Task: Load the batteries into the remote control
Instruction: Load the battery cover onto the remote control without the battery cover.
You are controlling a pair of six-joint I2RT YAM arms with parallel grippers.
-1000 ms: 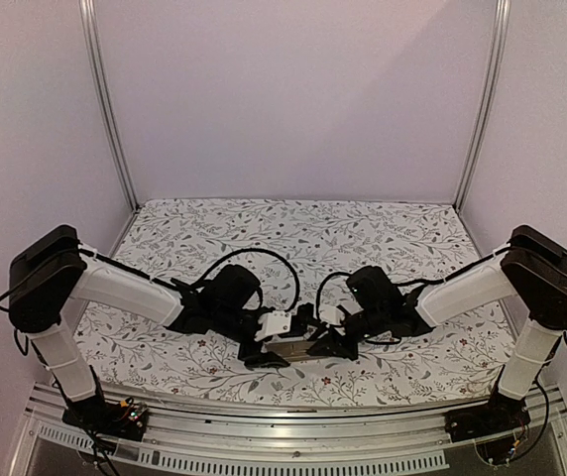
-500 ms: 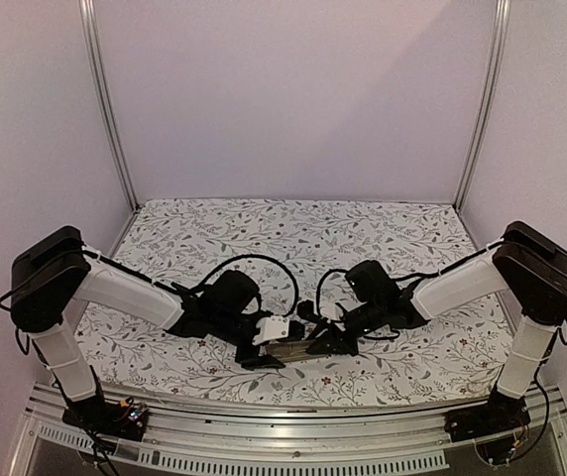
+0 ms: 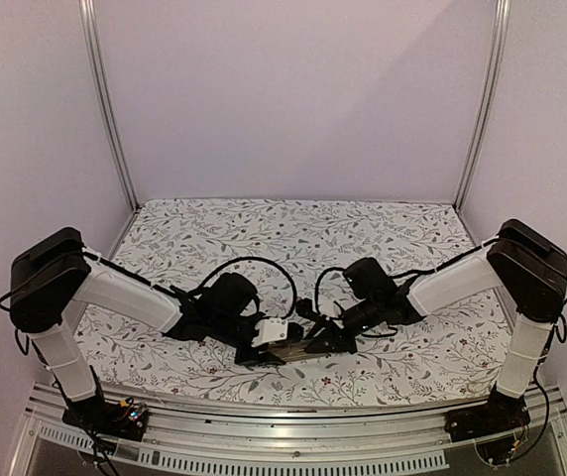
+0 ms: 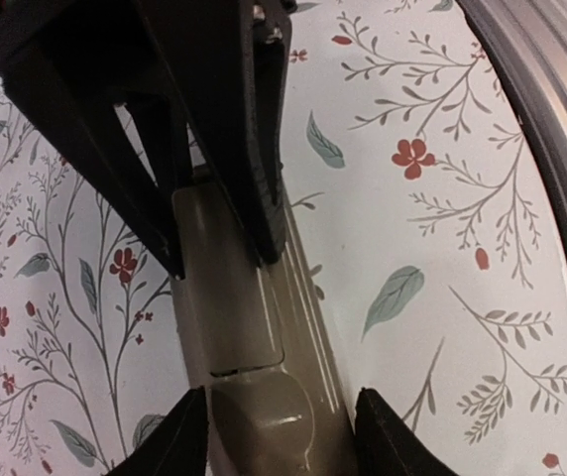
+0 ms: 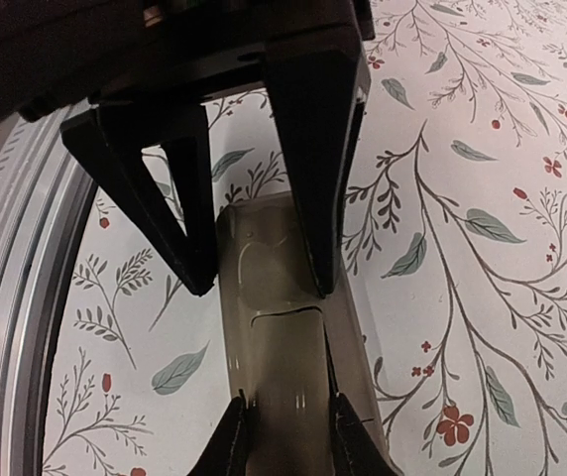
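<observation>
An aluminium rail (image 3: 293, 436) runs along the bottom of the overhead frame. The arm bases (image 3: 105, 415) are bolted at its lower left and lower right. Just above it, at lower centre, both arms stretch inward and meet low over the floral table (image 3: 293, 233). The remote control (image 5: 282, 347) is between them near the table's front edge. I cannot tell whether it rests on the table or sits just off it.

In the left wrist view, the right gripper (image 4: 222, 260) comes in from the top of the frame. Its black jaws are clenched on the long sides of the remote control, whose grey-beige back faces the camera. A thin seam (image 4: 244, 370) crosses that back in the lower middle. At the bottom edge, two black tips of the left gripper flank the remote's sides.

In the right wrist view, the left gripper (image 5: 259, 286) also enters from the top. Its jaws are part open around the remote control, not yet grasping it. A rounded rectangular outline (image 5: 285, 322) is moulded into the back at centre. Two black tips pinch the remote at the bottom edge of the frame.

Further up the overhead frame, the table runs back to pale lilac walls (image 3: 293, 99), with metal uprights (image 3: 105, 99) at the upper left and upper right.
</observation>
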